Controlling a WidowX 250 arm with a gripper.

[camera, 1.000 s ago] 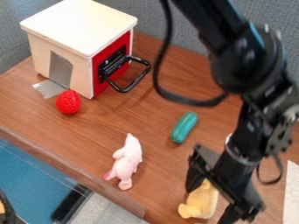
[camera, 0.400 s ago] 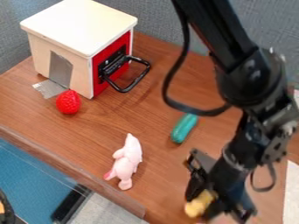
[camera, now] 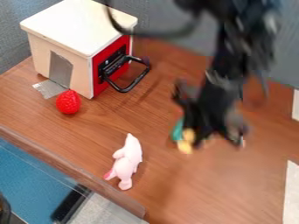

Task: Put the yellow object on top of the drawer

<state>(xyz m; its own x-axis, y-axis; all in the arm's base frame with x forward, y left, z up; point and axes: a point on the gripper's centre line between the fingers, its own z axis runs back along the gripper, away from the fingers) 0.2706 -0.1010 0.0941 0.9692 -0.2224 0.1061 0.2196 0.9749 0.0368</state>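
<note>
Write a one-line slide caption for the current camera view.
Gripper holding the yellow object above the wooden table, the white-topped drawer at upper left.

Bare tabletop (camera: pixel 216 188) leaves room at lower right and through the centre. At upper left, the black handle (camera: pixel 127 83) juts from the drawer box (camera: pixel 79 28), obstructing its right side.

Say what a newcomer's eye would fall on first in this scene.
Probably the big box at upper left, with its white top, bright red front and black handle. Next comes the dark gripper right of centre, holding the yellow object above the table. The red strawberry by the box and the pink toy near the table's front edge also stand out.
</note>
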